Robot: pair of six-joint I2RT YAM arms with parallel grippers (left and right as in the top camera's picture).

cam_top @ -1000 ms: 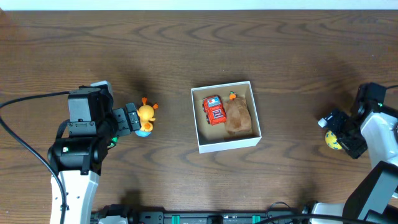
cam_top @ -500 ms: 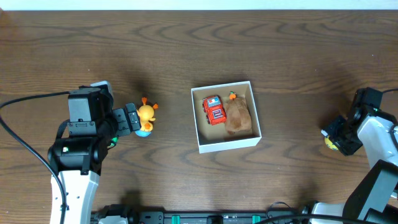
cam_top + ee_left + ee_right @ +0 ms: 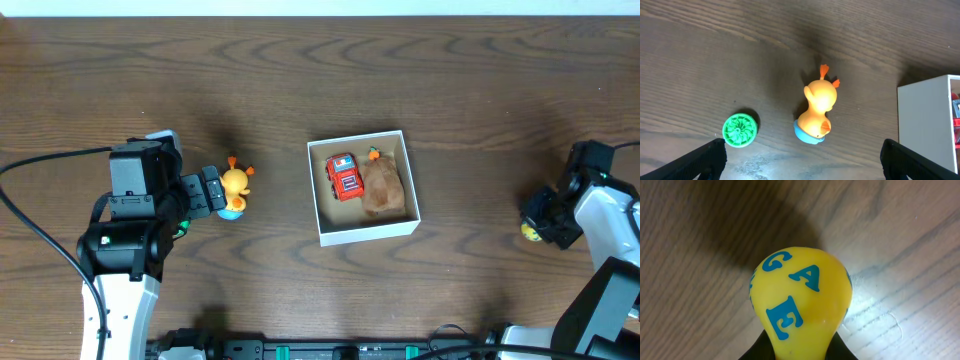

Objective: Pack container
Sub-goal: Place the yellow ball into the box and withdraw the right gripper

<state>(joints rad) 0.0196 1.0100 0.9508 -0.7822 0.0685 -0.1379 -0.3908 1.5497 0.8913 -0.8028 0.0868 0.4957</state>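
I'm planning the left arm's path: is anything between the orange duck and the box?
Nothing visible: only tabletop shows between the duck and the box wall. The green disc sits on the duck's other side, away from the box.

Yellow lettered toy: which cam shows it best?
Right wrist. The yellow toy is in the lower middle of the frame, its blue letters G, A, E are legible, and its narrow end sits in the right hand. Overhead shows only a yellow sliver at the hand's edge. Left wrist does not show it.
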